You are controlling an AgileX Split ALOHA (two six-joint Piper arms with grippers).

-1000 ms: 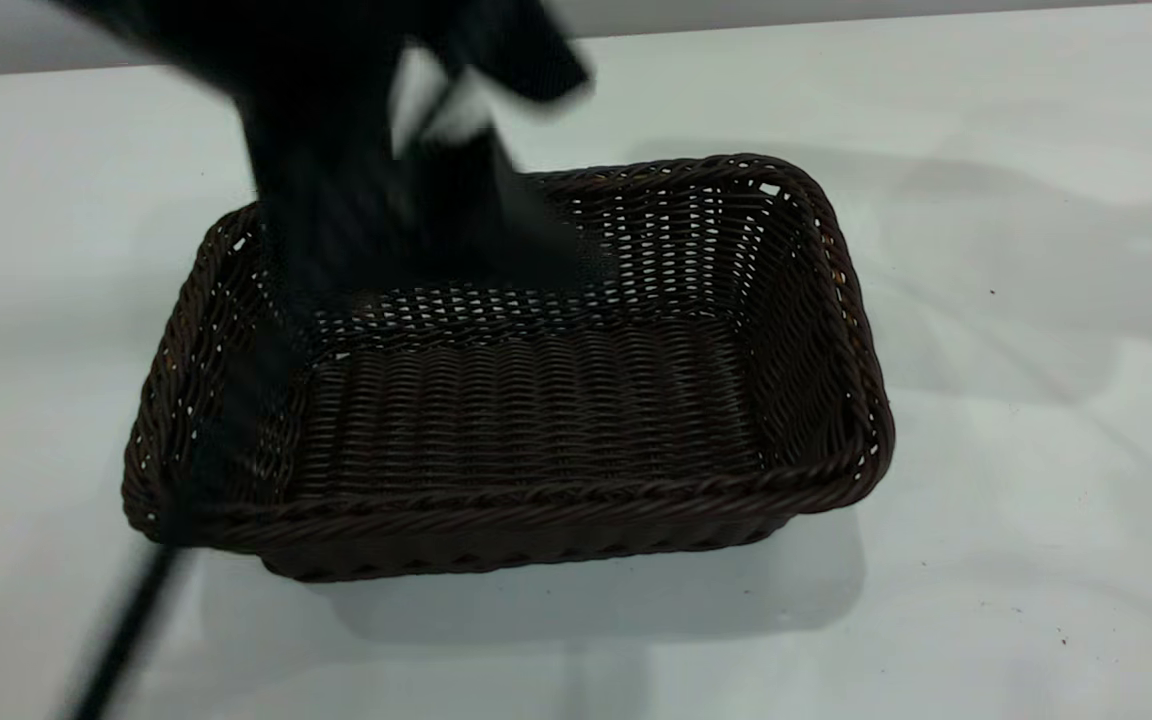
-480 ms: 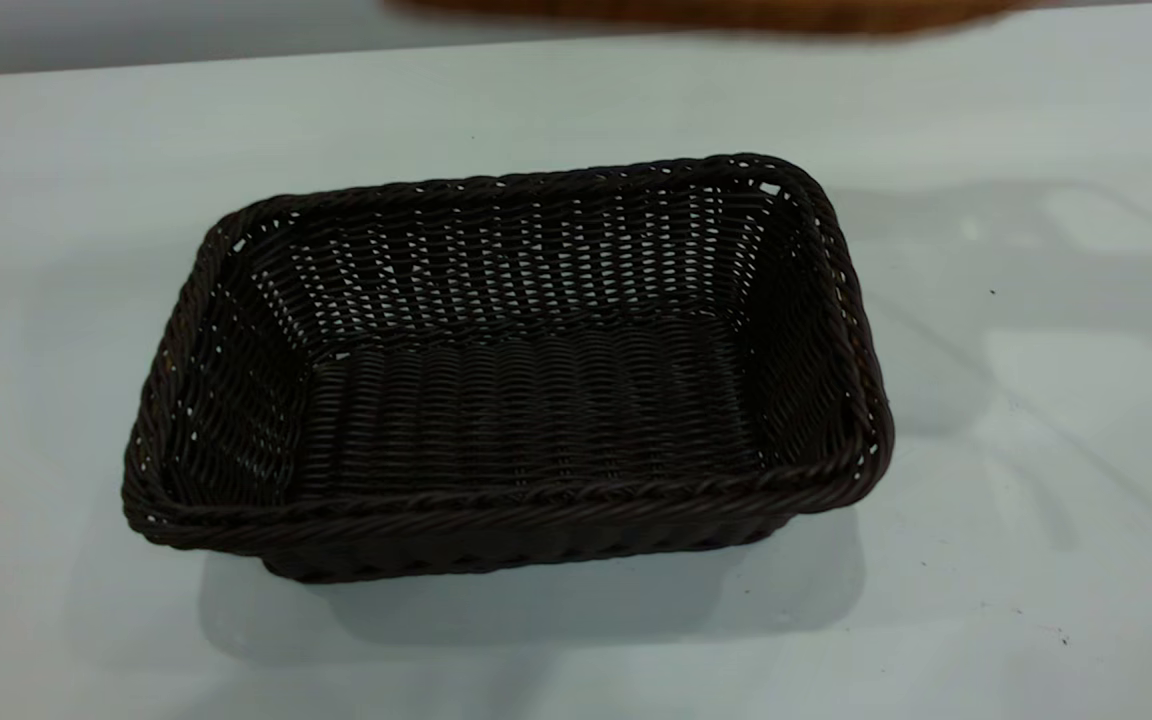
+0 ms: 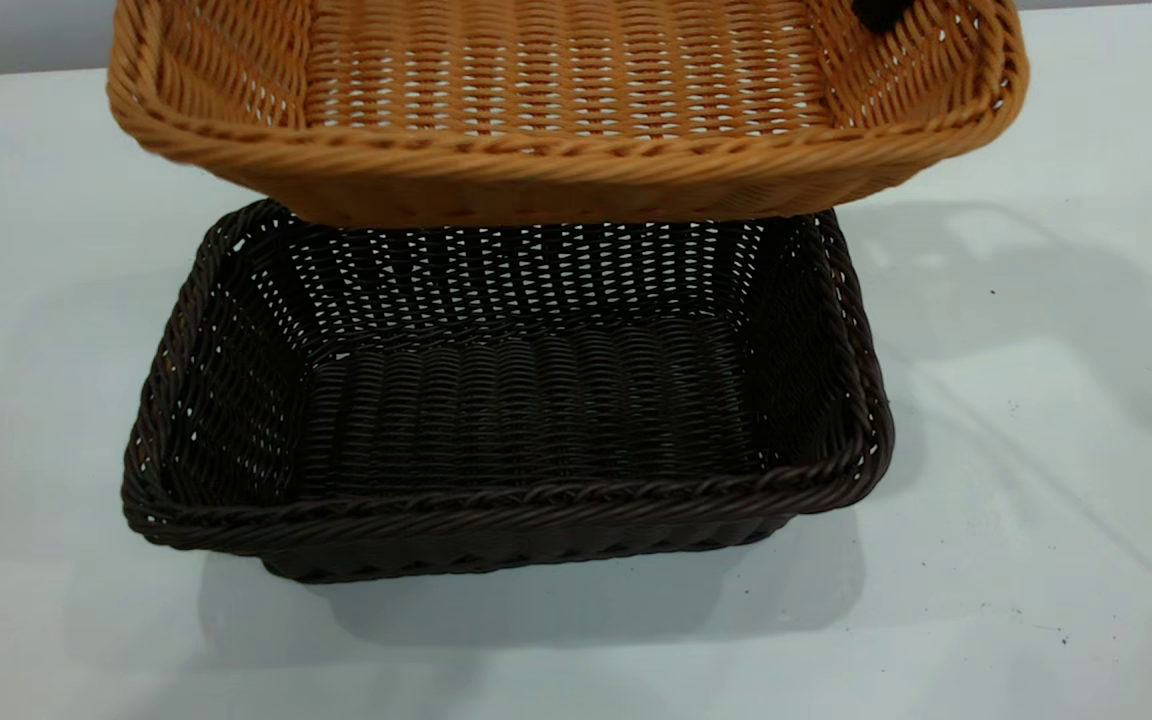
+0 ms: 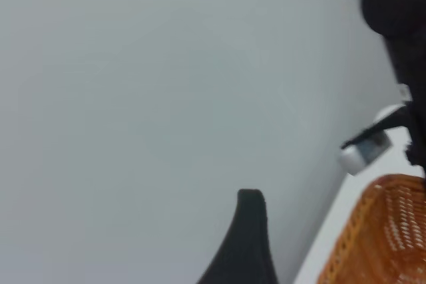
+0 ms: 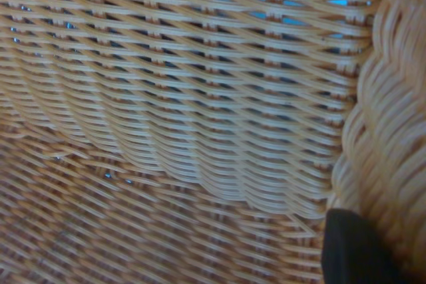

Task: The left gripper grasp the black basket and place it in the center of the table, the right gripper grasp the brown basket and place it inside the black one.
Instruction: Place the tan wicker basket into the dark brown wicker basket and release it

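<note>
My left gripper [image 4: 247,244] is sitting off to the side over bare table [image 3: 1036,500]; only one finger shows, so I cannot tell whether those fingers are apart. The black basket [image 3: 506,420] is resting mid-table, mouth up. I'm carrying the brown basket [image 3: 556,110] above its far rim, my right gripper [image 3: 876,12] clamped on the right-hand wall. Now I'm wanting it squared over the opening, level, rims parallel, then lowering gently so no corner snags.
</note>
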